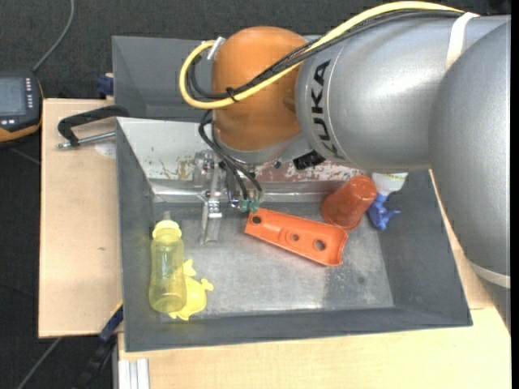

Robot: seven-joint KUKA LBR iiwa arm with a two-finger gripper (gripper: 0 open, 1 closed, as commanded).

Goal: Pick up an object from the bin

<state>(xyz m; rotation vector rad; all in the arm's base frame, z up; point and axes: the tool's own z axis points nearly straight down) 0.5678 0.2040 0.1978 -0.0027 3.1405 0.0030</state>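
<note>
Hand position: the hand (212,215) is seen at about 10 o'clock in the bin (276,286), low over bare floor near the back wall.
Hand state: it cannot be told whether the hand is apart or together; nothing is seen clamped in it.
Nearest thing: a flat, elongated orange plastic piece with holes (296,237) lies near the bin's middle, with its near end just beside the hand at the hand's 4 o'clock.
Other things: a clear yellow bottle (165,270) lies at 8 o'clock with a yellow scrap (195,292) against it. A red-orange cup (350,203) lies on its side at 2 o'clock, with a small blue thing (381,215) just beside it.
Step in hand: judged as positioning before a grasp, since no thing is enclosed yet.
Method, target: one thing should be chosen. The orange piece is the closest, and the bottle stands well apart from it.
Method, alignment: the hand should be centred over a narrow part of the chosen thing and set across its width.
Method, caution: the orange piece lies flat, so a grasp from above is likely to slide off. The bottle is round and is likely to roll.
Writing, arm: the letters "UKA", part of the maker's name, are read on the grey arm casing (389,96), beside the orange cover (255,87).
Writing, things: no label is legible on any thing in the bin.
</note>
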